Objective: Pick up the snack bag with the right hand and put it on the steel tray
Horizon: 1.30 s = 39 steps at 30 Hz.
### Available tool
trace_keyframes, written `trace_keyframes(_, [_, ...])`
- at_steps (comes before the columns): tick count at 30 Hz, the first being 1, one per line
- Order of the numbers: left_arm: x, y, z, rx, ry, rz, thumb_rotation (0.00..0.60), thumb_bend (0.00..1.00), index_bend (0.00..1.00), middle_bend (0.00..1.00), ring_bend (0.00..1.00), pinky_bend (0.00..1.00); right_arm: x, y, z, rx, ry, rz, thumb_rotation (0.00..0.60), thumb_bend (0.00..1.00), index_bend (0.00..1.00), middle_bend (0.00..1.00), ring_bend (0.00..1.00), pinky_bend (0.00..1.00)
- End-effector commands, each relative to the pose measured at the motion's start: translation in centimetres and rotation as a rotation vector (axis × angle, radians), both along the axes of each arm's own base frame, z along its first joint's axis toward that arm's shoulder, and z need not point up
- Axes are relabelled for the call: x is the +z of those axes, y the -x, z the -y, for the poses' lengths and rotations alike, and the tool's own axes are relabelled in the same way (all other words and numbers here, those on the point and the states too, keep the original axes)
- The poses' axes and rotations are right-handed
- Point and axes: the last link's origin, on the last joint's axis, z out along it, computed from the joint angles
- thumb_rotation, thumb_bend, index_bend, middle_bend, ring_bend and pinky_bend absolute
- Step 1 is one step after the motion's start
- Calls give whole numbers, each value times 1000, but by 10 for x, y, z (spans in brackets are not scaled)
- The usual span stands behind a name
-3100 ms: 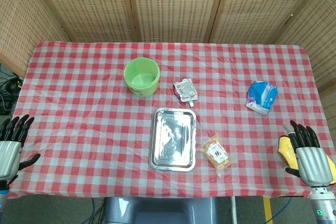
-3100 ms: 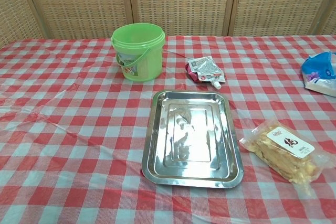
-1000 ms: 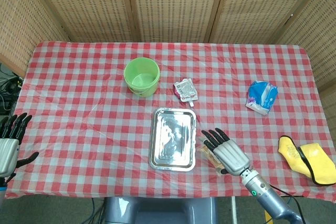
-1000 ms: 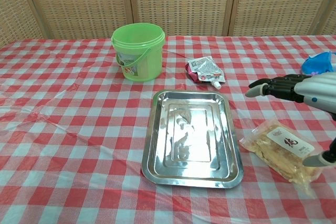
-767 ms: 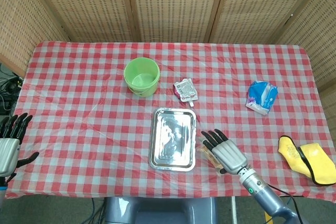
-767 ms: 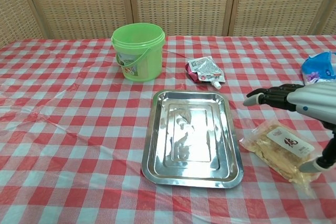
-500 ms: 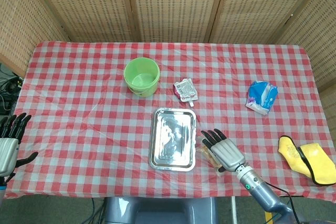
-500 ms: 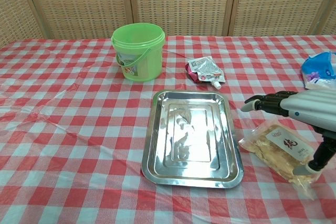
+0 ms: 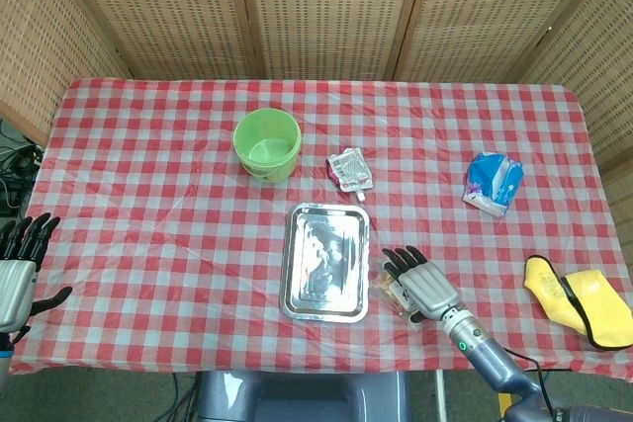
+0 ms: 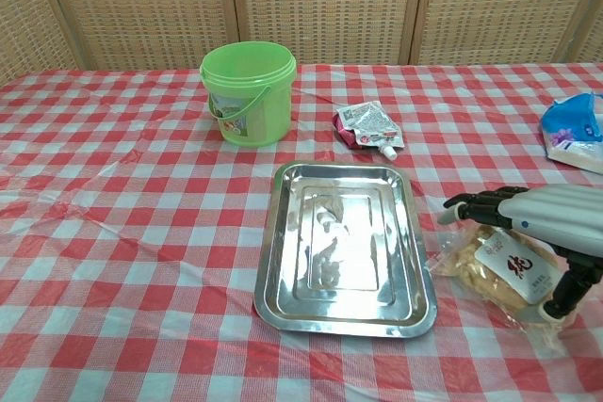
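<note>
The snack bag (image 10: 499, 275), clear with yellowish chips and a white label, lies on the checked cloth just right of the steel tray (image 10: 283, 261). My right hand (image 10: 546, 218) lies low over the bag, fingers stretched toward the tray and thumb down at the bag's near right corner; I cannot tell whether it grips. From the head view the right hand (image 9: 425, 286) covers most of the snack bag (image 9: 390, 289), beside the steel tray (image 9: 297, 289), which holds nothing. My left hand (image 9: 18, 272) hangs open off the table's left edge.
A green bucket (image 9: 267, 144) stands behind the tray, with a small red-and-white pouch (image 9: 349, 168) to its right. A blue-and-white packet (image 9: 493, 183) lies at the far right, and a yellow cloth (image 9: 582, 298) at the right front corner.
My right hand has come in from the right front edge and sunk onto the snack bag, its thumb dropping to the bag's corner. The bag has shifted slightly. The left hand stays put.
</note>
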Motion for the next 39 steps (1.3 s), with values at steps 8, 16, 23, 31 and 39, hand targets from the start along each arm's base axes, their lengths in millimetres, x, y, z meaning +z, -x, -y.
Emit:
trace_keyframes(8, [1,-1,1,-6,-3,4,600,90,0,0,0,0,0,1,-1,-1,13,23,600,87,494,122,18,52])
trace_keyframes(16, [1,-1,1,-9,-7,8,600,91,0,0,0,0,7,-6,1,39,59,76,600,106,611,405,322,407])
trace_keyframes(23, [1,-1,0,-13,-12,10,600,93,0,0,0,0,13,-11,3,66,89,110,600,113,658,457,411,515])
trace_keyframes(31, [2,-1,1,-13,-15,14,600,94,0,0,0,0,30,-23,8,102,136,134,600,118,667,473,425,530])
trace_keyframes(39, [2,-2,1,-14,-12,13,600,95,0,0,0,0,47,-57,11,176,171,158,600,118,667,473,428,530])
